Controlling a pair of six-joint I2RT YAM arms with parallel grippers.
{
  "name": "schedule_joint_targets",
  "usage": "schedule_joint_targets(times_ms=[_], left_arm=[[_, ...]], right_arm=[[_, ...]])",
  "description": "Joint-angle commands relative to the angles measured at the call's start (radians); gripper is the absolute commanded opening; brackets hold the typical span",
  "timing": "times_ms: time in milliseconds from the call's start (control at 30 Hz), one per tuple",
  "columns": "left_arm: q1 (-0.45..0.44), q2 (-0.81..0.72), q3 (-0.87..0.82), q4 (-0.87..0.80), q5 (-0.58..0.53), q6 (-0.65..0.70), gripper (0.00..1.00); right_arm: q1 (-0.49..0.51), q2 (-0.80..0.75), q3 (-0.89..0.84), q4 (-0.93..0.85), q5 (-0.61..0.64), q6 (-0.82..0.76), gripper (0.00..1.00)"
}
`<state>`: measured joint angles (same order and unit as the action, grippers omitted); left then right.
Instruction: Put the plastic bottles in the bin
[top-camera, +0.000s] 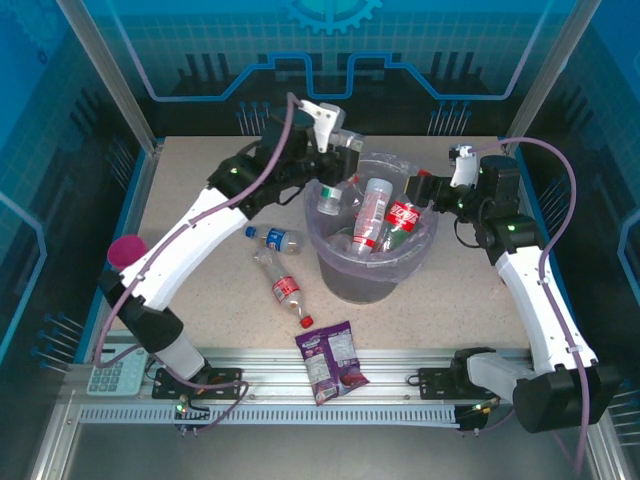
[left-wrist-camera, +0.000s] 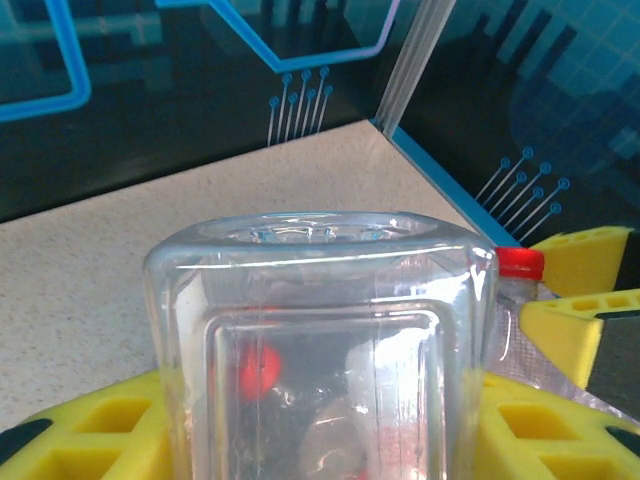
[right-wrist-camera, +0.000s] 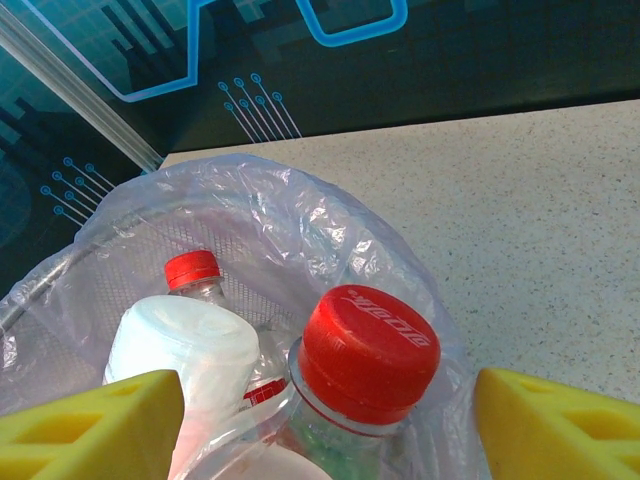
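- Two wait left of the bin (top-camera: 345, 280): a blue-labelled bottle (top-camera: 276, 239) and a red-labelled bottle (top-camera: 287, 287).
- Left gripper (top-camera: 343, 160), above the bin's far-left rim, clasps a clear bottle (left-wrist-camera: 320, 330); centre it over the opening before letting go.
- Right gripper (top-camera: 428, 186), at the bin's right rim, gapes empty.

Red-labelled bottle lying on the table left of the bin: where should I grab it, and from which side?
Take the red-labelled bottle likely by its middle, from above, jaws across its width: it lies flat on the table, bare surface along both long sides.

Table (top-camera: 200, 175): bin (top-camera: 372, 278), 2 bottles (top-camera: 286, 288), pkt (top-camera: 333, 360)
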<state>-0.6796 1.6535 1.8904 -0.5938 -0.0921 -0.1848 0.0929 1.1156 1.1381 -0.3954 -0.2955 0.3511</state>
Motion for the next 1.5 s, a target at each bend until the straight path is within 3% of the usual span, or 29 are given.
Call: schedule_joint_targets(times_ms=[0,267,467,633,767,900,1200,1467], left_arm=[[-0.012,0.013,-0.002,0.051,-0.009,-0.035,0.35],[-0.022,0.049,-0.089,0.028,-0.038,-0.120,0.35],[-0.024,0.066,-0.160,0.038,0.012,-0.217,0.40],[-0.025,0.058,-0.126,0.015,-0.004,-0.177,0.76],[-0.025,0.035,-0.085,-0.009,-0.045,-0.134,0.85],[-0.025,0.004,-0.086,0.000,-0.065,-0.116,0.84],[-0.034,0.017,-0.134,0.025,-0.038,-0.148,0.57],[-0.056,0.029,-0.273,0.056,-0.003,-0.251,0.47]], right_arm=[[0.016,-0.023,-0.003,0.000,0.004,0.009,0.77],[0.016,-0.022,-0.013,0.001,0.009,0.003,0.77],[0.016,-0.017,-0.020,0.012,0.006,0.005,0.77],[0.016,-0.017,-0.017,0.009,0.006,0.005,0.77],[0.016,-0.022,-0.019,0.009,0.010,0.005,0.77],[0.016,-0.022,-0.024,0.012,0.009,0.006,0.77],[0.016,-0.020,-0.024,0.016,0.006,0.009,0.77],[0.016,-0.022,-0.028,0.017,0.007,0.009,0.77]])
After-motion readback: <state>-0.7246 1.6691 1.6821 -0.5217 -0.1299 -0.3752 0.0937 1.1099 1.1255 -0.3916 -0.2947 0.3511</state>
